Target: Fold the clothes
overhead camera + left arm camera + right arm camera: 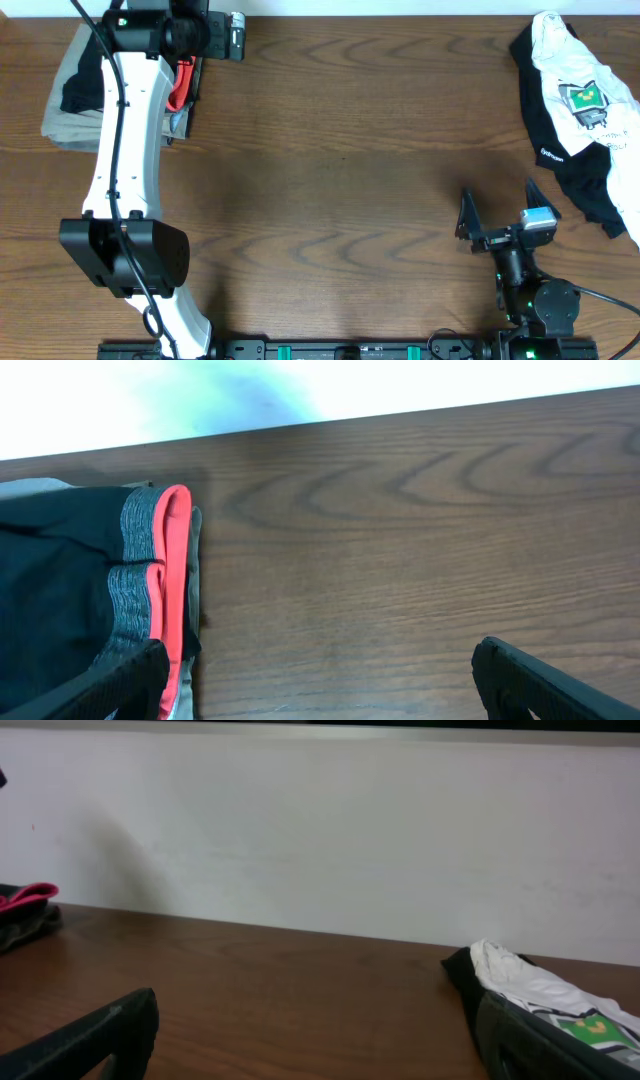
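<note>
The black pants (pixel 80 92) lie at the far left corner of the table (pixel 330 150). Our left gripper (pixel 320 657) is released beside them. Our right gripper (pixel 500 212) is released too, empty.

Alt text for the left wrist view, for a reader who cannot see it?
A pair of black pants with a grey-and-red waistband lies at the left on a wooden table, atop a greyish garment. The left gripper is open and empty, its black fingers at the bottom corners.
</note>
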You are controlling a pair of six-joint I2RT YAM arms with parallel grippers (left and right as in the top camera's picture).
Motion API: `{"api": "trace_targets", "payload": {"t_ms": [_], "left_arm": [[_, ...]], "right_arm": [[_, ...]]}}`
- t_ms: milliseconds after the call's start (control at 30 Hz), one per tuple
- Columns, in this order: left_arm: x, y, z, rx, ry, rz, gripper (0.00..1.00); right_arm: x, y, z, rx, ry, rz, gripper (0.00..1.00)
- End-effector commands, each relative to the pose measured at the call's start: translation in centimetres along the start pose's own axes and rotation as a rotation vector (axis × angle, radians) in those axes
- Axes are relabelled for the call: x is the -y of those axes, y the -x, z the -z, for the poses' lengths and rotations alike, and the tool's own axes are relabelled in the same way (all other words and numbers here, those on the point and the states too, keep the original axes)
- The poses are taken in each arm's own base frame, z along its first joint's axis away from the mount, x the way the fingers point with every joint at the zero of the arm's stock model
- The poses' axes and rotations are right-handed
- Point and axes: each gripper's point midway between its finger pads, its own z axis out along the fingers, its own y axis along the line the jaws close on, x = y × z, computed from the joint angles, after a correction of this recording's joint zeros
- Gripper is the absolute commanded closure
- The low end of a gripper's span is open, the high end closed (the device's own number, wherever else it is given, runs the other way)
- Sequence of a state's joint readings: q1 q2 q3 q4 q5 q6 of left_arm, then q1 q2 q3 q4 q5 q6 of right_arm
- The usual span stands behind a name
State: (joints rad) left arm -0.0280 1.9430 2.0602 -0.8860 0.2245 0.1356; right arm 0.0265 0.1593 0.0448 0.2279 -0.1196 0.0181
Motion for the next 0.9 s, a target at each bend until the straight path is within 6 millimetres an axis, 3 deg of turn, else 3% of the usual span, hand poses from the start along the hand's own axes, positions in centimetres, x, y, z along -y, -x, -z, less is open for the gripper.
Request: {"api": "trace_targets", "payload": {"t_ms": [0, 233, 500, 867], "left_arm": [[-0.2, 0.2, 0.2, 0.007, 0.011, -0.013, 0.02], [-0.2, 0.2, 0.2, 0.007, 0.011, -0.013, 0.02], [-0.2, 0.2, 0.2, 0.007, 0.011, -0.013, 0.02], [-0.2, 0.2, 0.2, 0.007, 0.011, -0.013, 0.02]], "right_arm": [[-0.2, -1.0, 0.2, 0.001, 0.007, -0.011, 0.01], [0.1, -2.5, 0.9, -0.058, -0.013, -0.017, 0.01], [-0.3, -5.5, 1.4, -0.181, 0.002, -0.031, 0.01], [-0.3, -5.5, 1.4, -0.179, -0.003, -0.027, 0.01]]}}
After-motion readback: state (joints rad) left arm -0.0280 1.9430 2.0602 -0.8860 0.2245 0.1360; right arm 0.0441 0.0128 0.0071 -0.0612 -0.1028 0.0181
